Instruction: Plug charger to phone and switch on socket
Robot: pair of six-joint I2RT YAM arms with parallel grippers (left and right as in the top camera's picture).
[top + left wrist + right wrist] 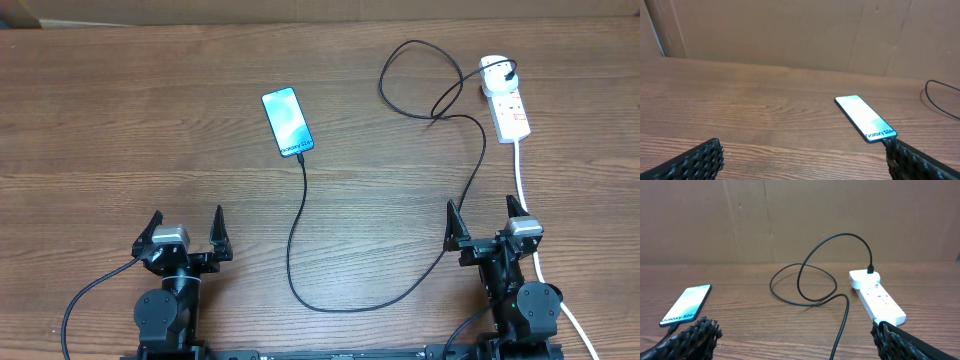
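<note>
The phone (287, 122) lies flat at centre-left, its light blue screen up; it also shows in the left wrist view (865, 117) and the right wrist view (686, 305). The black charger cable (296, 235) meets the phone's near short edge, sweeps right, loops, and ends at a white adapter (493, 68) seated in the white socket strip (511, 112). The same strip (880, 300) and cable (841, 322) appear ahead of the right wrist. My left gripper (187, 222) is open, well short of the phone. My right gripper (483, 215) is open over the cable, short of the strip. Whether the strip's switch is on is too small to tell.
The strip's thick white cord (522, 185) runs toward the near edge, passing close by my right arm. A brown cardboard wall (800, 220) stands behind the wooden table (120, 120).
</note>
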